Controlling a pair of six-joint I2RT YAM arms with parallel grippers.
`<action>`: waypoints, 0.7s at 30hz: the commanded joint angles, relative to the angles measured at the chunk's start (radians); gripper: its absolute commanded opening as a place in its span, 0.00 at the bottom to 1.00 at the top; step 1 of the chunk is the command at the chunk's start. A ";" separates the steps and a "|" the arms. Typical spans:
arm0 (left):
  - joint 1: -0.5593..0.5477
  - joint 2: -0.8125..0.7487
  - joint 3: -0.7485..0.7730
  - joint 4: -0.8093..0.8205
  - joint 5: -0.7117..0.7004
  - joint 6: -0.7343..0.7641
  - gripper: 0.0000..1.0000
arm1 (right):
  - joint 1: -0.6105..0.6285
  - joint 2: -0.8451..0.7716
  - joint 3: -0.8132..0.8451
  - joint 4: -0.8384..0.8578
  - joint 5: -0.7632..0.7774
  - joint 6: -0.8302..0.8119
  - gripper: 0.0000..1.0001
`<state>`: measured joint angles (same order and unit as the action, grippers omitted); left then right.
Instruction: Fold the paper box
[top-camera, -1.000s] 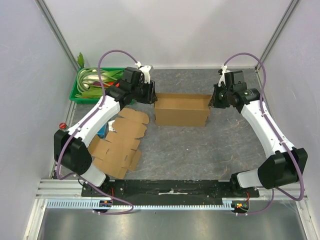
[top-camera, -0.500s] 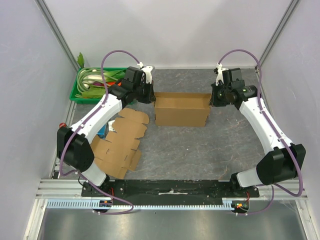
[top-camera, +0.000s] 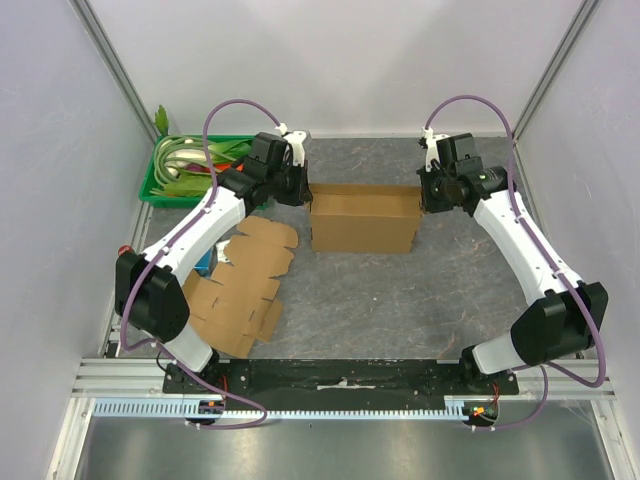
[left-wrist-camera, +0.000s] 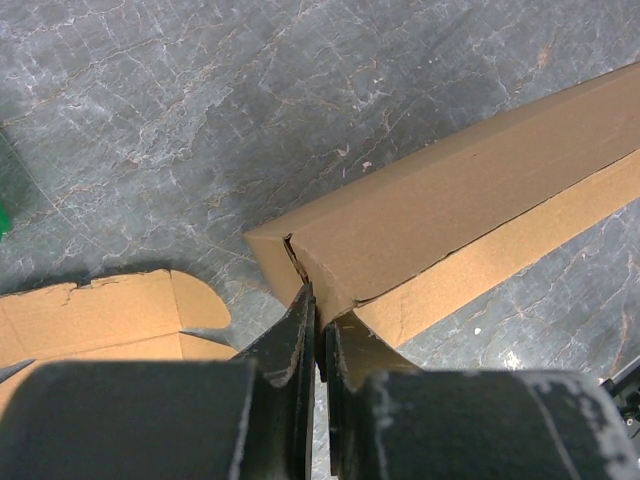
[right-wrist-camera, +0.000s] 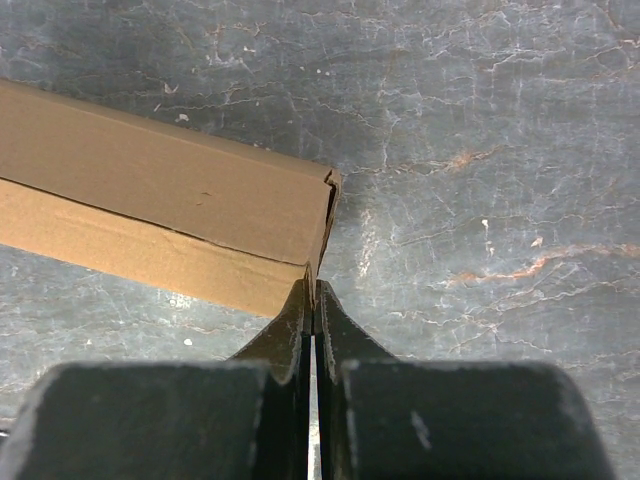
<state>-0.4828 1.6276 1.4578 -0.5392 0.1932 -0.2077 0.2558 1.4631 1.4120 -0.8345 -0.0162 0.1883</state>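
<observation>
The brown paper box (top-camera: 364, 222) stands in the middle of the grey mat, its long side facing the arms. My left gripper (top-camera: 305, 190) is shut on the box's left end wall; in the left wrist view the fingers (left-wrist-camera: 318, 318) pinch the cardboard edge of the box (left-wrist-camera: 440, 210). My right gripper (top-camera: 423, 198) is shut on the box's right end wall; in the right wrist view the fingers (right-wrist-camera: 315, 295) clamp the thin edge of the box (right-wrist-camera: 170, 215). The box's inside is partly visible.
A stack of flat unfolded cardboard blanks (top-camera: 240, 285) lies on the mat at the left, also seen in the left wrist view (left-wrist-camera: 90, 315). A green bin (top-camera: 190, 170) with green items stands at the back left. Enclosure walls stand close on both sides.
My right arm's wrist has shifted slightly left and back along the box's right end. The left arm has shifted slightly. The box stays in place.
</observation>
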 joint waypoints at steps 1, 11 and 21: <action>0.003 0.025 0.006 -0.018 0.023 0.004 0.08 | 0.005 0.022 0.019 -0.057 0.084 -0.061 0.00; 0.010 0.020 0.071 -0.054 0.110 -0.077 0.11 | 0.043 -0.052 -0.096 0.049 0.102 0.089 0.00; 0.012 0.006 0.084 -0.065 0.149 -0.093 0.03 | 0.048 -0.073 -0.114 0.078 0.088 0.126 0.00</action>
<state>-0.4675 1.6428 1.5135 -0.6060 0.2840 -0.2611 0.2966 1.3907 1.3151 -0.7544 0.0689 0.2932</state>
